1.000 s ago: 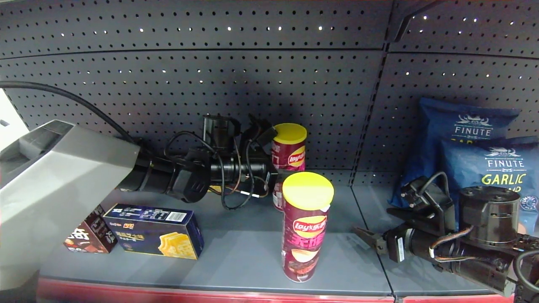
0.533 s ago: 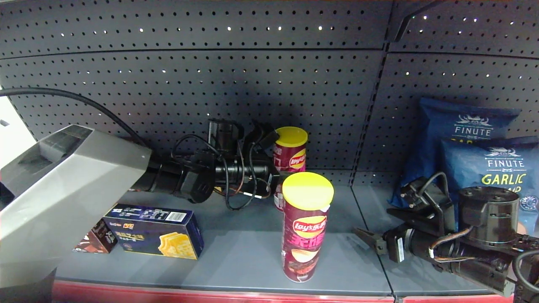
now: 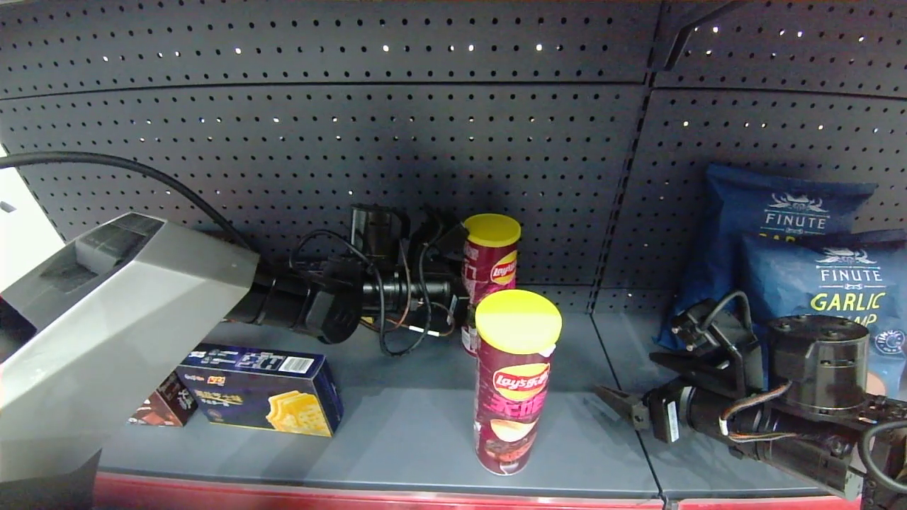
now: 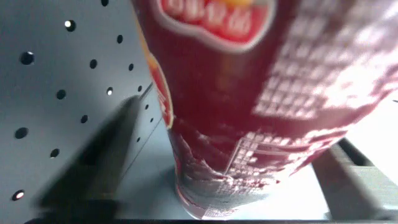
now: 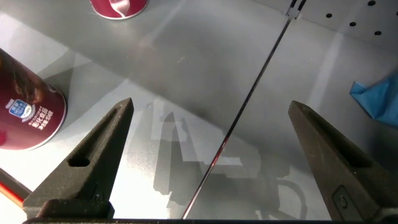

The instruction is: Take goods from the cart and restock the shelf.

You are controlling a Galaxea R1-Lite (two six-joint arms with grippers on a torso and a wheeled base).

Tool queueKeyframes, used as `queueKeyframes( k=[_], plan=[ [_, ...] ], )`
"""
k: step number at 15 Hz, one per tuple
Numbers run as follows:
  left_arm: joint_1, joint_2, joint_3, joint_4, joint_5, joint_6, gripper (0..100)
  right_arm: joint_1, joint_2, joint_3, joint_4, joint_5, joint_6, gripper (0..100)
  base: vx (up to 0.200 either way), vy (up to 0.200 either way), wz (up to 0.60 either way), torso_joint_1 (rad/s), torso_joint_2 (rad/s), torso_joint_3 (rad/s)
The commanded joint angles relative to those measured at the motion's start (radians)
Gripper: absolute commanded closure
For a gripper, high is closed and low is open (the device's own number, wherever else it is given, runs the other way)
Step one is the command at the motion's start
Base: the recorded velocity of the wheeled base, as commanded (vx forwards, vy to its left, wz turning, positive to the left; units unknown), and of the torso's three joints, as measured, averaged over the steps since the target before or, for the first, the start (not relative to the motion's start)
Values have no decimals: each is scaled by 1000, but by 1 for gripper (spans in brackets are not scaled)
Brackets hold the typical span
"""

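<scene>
Head view, left hand point(image 3: 462, 287) open at rear chip can point(image 3: 492, 261), sunk slightly lower than before, right hand point(image 5: 211, 168) spread open, unmoved.

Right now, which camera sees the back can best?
The head view: the back can shows upright, yellow lid and label clear, much of its lower half hidden behind the front can. The left wrist view gives a very close look at its side; the right wrist view, just its bottom.
</scene>
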Motion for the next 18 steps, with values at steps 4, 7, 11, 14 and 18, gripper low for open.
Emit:
queueKeyframes(
  k=[4, 7, 11, 14, 18],
  plan=[
    [5, -33, 12, 0, 3, 1, 0, 0, 2, 10, 0, 0, -2, 0, 0, 0, 0, 0, 0, 0],
    [27, -112, 81, 0, 3, 3, 0, 0, 0, 16, 0, 0, 0, 0, 0, 0, 0, 0, 0, 0],
    [53, -233, 239, -55, 3, 3, 0, 0, 2, 18, 1, 0, -2, 0, 0, 0, 0, 0, 0, 0],
    [86, -329, 308, -51, 9, 1, 0, 3, 9, 27, 1, -9, -8, 0, 0, 0, 0, 0, 0, 0],
    [120, -437, 401, -43, 94, -5, 0, 12, 22, 18, 0, -8, -11, 0, 0, 0, 0, 0, 0, 0]
  ],
)
